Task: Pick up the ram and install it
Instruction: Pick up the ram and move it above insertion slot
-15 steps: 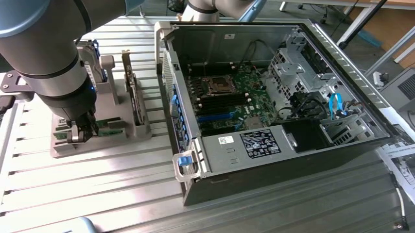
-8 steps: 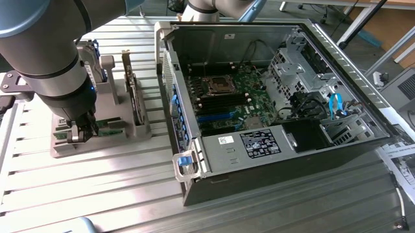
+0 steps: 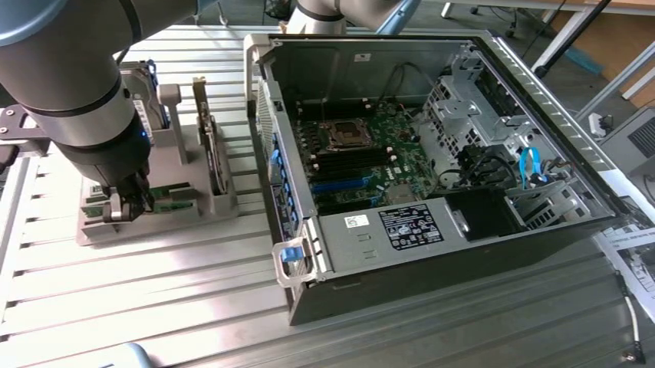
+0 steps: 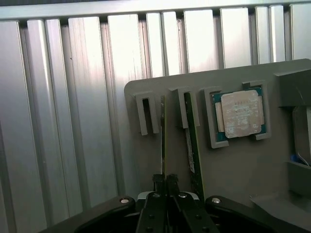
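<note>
One ram (image 4: 164,141), edge-on in the grey holder (image 4: 243,170) beside a second stick (image 4: 193,136), is clenched in the jaws: pick-up step, likely needing a straight pull from its slot.

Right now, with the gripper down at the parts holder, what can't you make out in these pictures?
- The ram: the wrist view sees it edge-on at the shut gripper, so its chips and label are hidden.
- Motherboard memory slots: in the exterior view they are too small and dark to tell which are free.
- Grey holder: the wrist view's edge cuts it off, so its far end is unseen.
</note>
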### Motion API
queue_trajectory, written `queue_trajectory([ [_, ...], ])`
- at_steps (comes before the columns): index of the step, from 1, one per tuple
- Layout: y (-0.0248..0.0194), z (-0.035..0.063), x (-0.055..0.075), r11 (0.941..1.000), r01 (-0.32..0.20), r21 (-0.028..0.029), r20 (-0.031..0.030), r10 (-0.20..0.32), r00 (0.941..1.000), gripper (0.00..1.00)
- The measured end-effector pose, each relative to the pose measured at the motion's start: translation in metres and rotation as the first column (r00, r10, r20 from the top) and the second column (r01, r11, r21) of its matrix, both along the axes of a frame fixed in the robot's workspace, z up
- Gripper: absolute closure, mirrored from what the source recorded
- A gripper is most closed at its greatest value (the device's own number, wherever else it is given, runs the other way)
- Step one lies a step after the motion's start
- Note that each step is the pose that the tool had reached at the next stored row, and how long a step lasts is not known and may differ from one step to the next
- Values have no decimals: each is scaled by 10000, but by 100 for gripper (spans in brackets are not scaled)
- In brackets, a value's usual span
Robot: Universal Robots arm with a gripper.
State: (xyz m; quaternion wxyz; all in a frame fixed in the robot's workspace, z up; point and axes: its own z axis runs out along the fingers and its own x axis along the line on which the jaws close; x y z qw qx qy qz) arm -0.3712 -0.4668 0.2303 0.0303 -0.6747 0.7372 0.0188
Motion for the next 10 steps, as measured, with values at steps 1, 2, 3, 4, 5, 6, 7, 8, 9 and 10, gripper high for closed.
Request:
queue_trajectory([
  [1,0,0,0,10000,0,0,0,0,10000,87],
  [2,0,0,0,10000,0,0,0,0,10000,87],
  [3,0,1,-1,10000,0,-1,-2,0,10000,87],
  [4,0,1,-1,10000,0,-2,-3,0,10000,87],
  [5,0,-1,-1,10000,0,-3,-5,0,10000,87],
  [6,0,-8,0,10000,0,-2,-3,0,10000,87],
  [7,0,-15,0,10000,0,-2,-3,0,10000,87],
  [8,0,-23,0,10000,-1,-2,-4,1,10000,87],
  [9,0,-30,0,10000,0,-2,-4,0,10000,87],
  [10,0,-42,0,10000,0,-2,-5,0,10000,87],
])
